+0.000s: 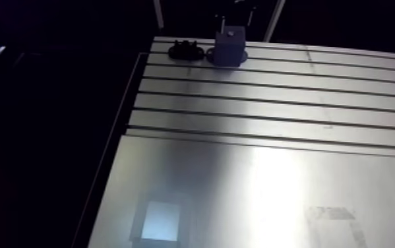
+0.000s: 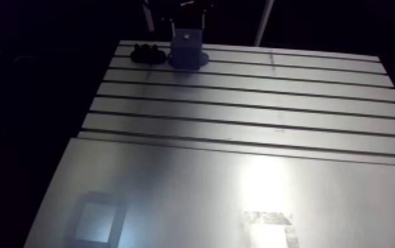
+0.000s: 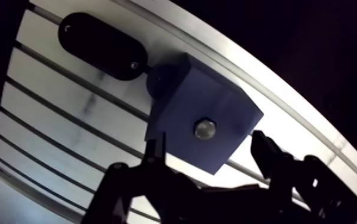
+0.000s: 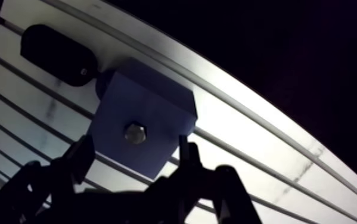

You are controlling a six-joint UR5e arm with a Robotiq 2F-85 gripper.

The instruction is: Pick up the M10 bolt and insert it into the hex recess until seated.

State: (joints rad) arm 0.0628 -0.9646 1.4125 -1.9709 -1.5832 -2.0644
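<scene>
We see a slotted table, a blue block on it, and a bolt in the block.

The block stands near the table's far edge, with a black oval piece just beside its foot. The gripper hangs over the block; its two fingers are spread apart, one on each side, and they hold nothing. The shiny bolt head sits in the hole in the block's top face, between the fingers.
</scene>
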